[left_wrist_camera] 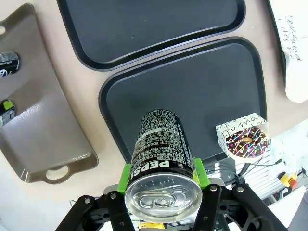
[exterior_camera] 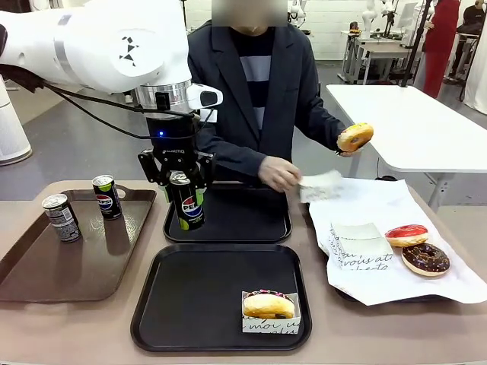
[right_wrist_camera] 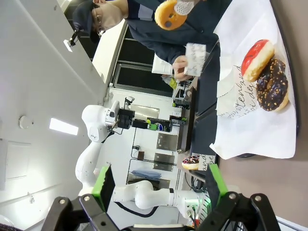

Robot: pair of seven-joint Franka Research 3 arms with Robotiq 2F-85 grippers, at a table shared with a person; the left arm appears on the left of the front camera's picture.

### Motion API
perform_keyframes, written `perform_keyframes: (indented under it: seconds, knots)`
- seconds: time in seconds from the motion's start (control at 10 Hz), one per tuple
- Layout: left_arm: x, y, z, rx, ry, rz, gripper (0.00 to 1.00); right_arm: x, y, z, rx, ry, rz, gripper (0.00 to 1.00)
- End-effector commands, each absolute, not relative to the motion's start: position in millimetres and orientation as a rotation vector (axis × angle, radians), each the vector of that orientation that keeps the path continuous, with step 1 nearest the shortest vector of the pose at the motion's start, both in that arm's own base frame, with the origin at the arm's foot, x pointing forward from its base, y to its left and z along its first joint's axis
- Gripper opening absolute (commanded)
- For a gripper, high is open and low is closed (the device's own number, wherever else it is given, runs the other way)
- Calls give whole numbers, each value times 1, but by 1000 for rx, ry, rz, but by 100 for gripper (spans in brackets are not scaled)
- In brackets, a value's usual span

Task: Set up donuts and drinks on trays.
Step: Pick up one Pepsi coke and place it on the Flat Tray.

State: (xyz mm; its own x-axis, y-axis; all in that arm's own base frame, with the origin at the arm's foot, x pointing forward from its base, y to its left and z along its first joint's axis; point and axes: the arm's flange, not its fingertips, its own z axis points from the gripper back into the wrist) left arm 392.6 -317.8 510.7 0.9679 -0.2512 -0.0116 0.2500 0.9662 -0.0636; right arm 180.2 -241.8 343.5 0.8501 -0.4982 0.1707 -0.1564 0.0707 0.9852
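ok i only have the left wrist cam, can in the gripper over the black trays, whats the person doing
Observer: The person holds up a yellow donut and has a paper sleeve in the other hand.
Operator: any more donuts over there
Observer: Two, a red donut and a chocolate donut, lying side by side on the white paper.
Operator: and the right gripper
Observer: The right gripper is open with nothing between its pads.
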Motion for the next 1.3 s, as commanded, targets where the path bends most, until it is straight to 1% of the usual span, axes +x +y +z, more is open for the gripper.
perform_keyframes:
  seconds: [0.0, 0.3, 0.6, 0.7, 0.9, 1.2]
  knots:
    - [384, -327, 483, -63, 58, -272, 58, 183, -240, 343, 1511, -579, -270, 100]
    - [361, -341, 433, -2, 50, -288, 58, 183, -240, 343, 1511, -579, -270, 100]
    - [364, -344, 401, -25, 67, -286, 58, 183, -240, 343, 1511, -579, -270, 100]
    - [362, -347, 392, -3, 63, -289, 58, 183, -240, 343, 1511, -579, -270, 100]
    - [362, -352, 380, 27, 78, -297, 58, 183, -240, 343, 1511, -579, -270, 100]
    - [362, -354, 376, 39, 75, -321, 58, 183, -240, 343, 1511, -579, -270, 100]
